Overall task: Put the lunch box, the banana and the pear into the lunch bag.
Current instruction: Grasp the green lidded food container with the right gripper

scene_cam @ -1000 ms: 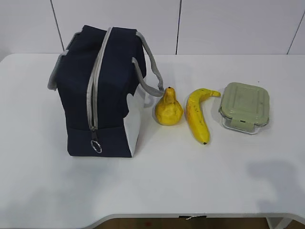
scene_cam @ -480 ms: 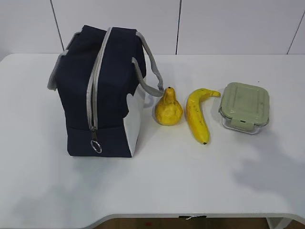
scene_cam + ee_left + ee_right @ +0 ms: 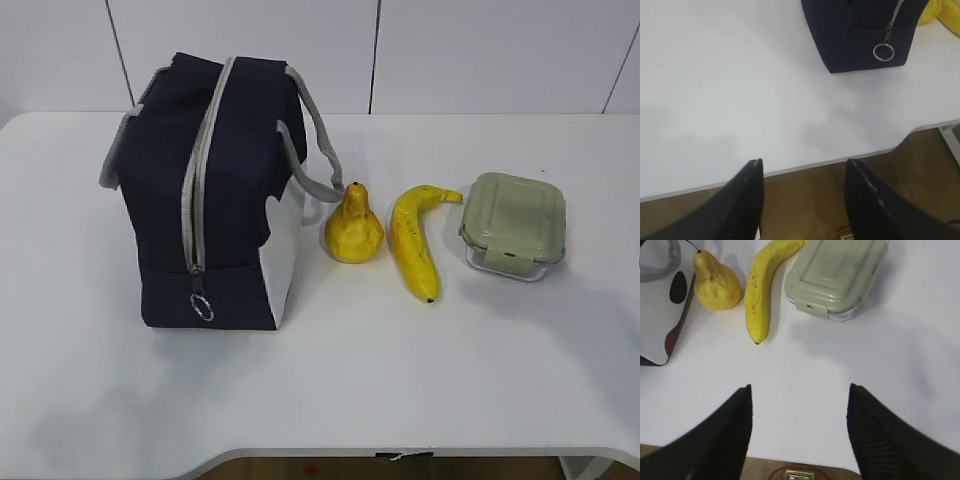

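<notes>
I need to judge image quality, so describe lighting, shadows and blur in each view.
Exterior view: even, soft light, faint shadows beside the lunch bag. Left wrist view: left gripper dark and blurred, zipper ring sharp. Right wrist view: right gripper blurred, banana and lunch box sharp.

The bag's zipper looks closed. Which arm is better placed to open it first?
Probably the left. Its open hand faces the lunch bag with the zipper ring pull in its view. The right hand, also open, faces the banana and lunch box instead.
</notes>
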